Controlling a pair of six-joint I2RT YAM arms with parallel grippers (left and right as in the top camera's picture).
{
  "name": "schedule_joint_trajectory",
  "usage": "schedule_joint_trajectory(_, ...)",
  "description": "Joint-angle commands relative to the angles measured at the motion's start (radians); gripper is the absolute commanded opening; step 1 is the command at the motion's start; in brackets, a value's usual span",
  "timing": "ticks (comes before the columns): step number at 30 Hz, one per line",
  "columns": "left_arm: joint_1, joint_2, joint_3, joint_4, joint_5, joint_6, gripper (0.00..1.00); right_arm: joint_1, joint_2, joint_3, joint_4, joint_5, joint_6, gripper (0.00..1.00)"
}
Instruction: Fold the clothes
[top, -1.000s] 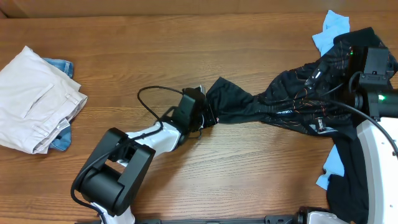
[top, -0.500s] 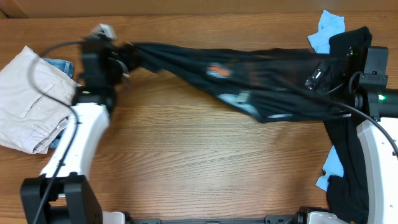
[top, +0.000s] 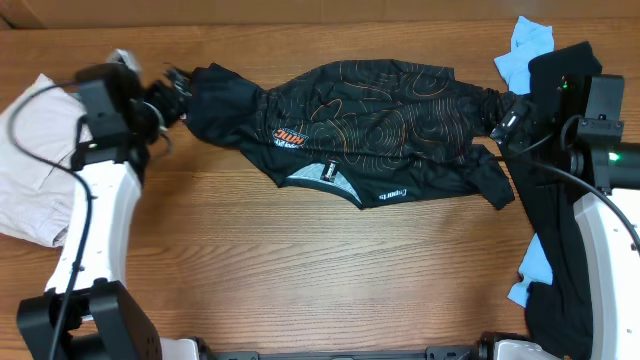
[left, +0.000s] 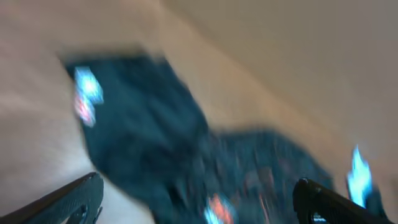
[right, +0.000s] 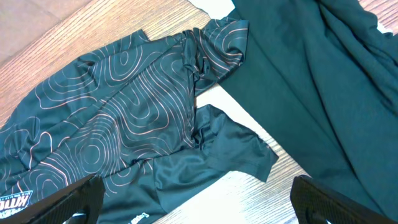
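Black fingers of the left gripper (top: 172, 88) stand wide apart at the shirt's bunched left end, holding nothing as far as the blurred wrist view tells. The right gripper (top: 508, 112) is likewise released, hovering over the gathered right sleeve. Between them the shirt (top: 370, 120) lies stretched across the far half of the table (top: 330, 270), logos up, its ends crumpled and its near edge wavy. Before any fold, I judge it should be flattened: pinch each bunched end low, tug outward evenly, and keep clear of the white pile (top: 40, 130) at left and the dark garment (top: 560, 260) at right.
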Motion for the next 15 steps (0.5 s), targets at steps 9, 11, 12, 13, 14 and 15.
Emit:
schedule_joint_trajectory(9, -0.37, 0.121, 0.014, -0.233, -0.119, -0.08, 1.0, -0.003, -0.013, 0.026, -0.019, 0.01, -0.004, 1.0)
schedule_joint_trajectory(11, -0.382, 0.183, 0.014, -0.238, -0.121, -0.112, 0.97, -0.003, -0.013, 0.026, -0.022, 0.01, -0.004, 1.0)
schedule_joint_trajectory(12, -0.383, 0.204, 0.014, -0.244, -0.121, -0.126, 0.97, -0.003, -0.013, 0.026, -0.022, 0.01, -0.004, 1.0)
schedule_joint_trajectory(13, -0.382, 0.254, 0.014, -0.258, -0.121, -0.155, 0.94, -0.003, -0.013, 0.026, -0.023, 0.01, -0.004, 1.0)
schedule_joint_trajectory(14, -0.382, 0.272, 0.014, -0.261, -0.121, -0.163, 0.94, -0.003, -0.013, 0.026, -0.023, 0.01, -0.004, 1.0)
schedule_joint_trajectory(15, -0.381, 0.307, 0.014, -0.262, -0.121, -0.174, 0.93, -0.003, -0.013, 0.026, -0.023, 0.01, -0.004, 1.0)
